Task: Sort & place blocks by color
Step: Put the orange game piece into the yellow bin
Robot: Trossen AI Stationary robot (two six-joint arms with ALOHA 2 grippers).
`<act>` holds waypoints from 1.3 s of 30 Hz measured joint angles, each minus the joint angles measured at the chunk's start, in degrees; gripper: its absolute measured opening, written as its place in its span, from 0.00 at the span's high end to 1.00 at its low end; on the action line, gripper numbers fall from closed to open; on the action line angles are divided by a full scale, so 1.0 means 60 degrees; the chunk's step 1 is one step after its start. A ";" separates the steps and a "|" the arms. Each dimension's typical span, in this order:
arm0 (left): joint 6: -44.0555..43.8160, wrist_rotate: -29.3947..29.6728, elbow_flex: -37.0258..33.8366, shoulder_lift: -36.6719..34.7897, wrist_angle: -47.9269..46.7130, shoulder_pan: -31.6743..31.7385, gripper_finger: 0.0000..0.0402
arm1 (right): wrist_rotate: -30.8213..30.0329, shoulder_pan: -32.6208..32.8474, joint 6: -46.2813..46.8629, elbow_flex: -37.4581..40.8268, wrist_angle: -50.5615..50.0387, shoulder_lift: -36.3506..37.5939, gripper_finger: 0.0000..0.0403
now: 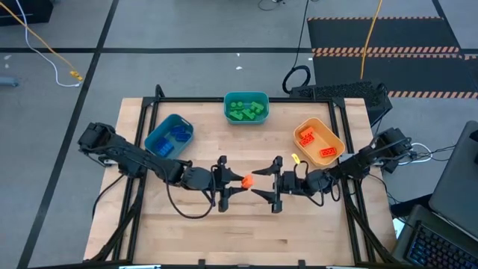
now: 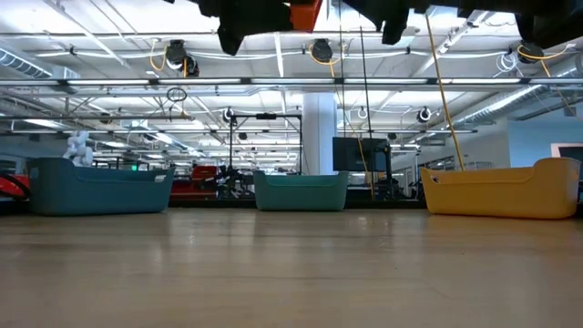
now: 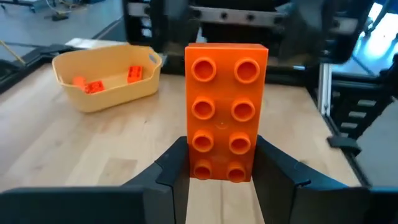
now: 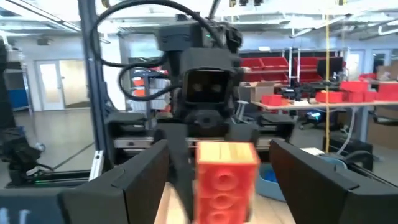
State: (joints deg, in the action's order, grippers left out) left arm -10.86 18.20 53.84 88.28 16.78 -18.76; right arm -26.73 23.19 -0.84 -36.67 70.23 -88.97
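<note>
The left gripper (image 1: 233,184) hangs above the middle of the wooden surface (image 1: 246,232), its fingers (image 3: 171,171) closed on the lower end of an orange block (image 3: 224,111), an eight-stud brick that stands out ahead of the fingers with its studs facing the wrist camera. Directly facing it, just on the other side of the brick, is the right gripper (image 1: 263,186), with its fingers spread wide on either side of the block (image 4: 225,175) and not touching it. Beyond the right gripper, toward that arm's side of the surface, sits the orange-yellow bin (image 1: 319,142) with three orange blocks (image 1: 306,137) inside. Behind the left gripper, along its own arm, is the blue bin (image 1: 169,136) holding blue blocks (image 1: 179,134). Farther out past both grippers, at the far edge, the teal bin (image 1: 246,107) holds green blocks (image 1: 245,110).
</note>
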 joint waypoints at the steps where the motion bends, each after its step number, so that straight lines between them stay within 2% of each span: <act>1: 0.0012 -0.0082 -0.0004 0.0032 -0.0019 0.0000 0.67 | 0.0001 -0.0063 0.0061 0.0001 -0.0043 0.0000 0.32; 8: 0.0052 -0.0456 -0.0004 0.0697 0.0647 0.0096 0.64 | 0.0059 -0.0312 0.0557 0.0005 -0.0421 0.0000 0.32; 21: 0.0209 -0.0547 0.0000 0.0715 0.1214 0.0186 0.63 | 0.0248 -0.0308 0.0771 0.0008 -0.0882 0.0000 0.37; 24: 0.0204 -0.0530 0.0000 0.0716 0.1202 0.0192 0.63 | 0.0088 -0.0304 0.0764 0.0008 -0.0900 0.0000 0.44; 29: 0.0096 -0.0458 0.0002 0.0716 0.1053 0.0204 0.62 | 0.0054 -0.0270 0.0374 0.0008 -0.0904 0.0000 0.69; 39: -0.0031 -0.0517 0.0000 -0.0007 -0.1042 0.0228 0.42 | -0.0088 -0.0228 -0.0284 0.0016 -0.1581 0.0007 0.69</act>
State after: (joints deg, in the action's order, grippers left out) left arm -11.05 15.10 53.84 88.23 10.53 -17.40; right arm -27.26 21.83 -2.54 -36.58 60.75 -88.92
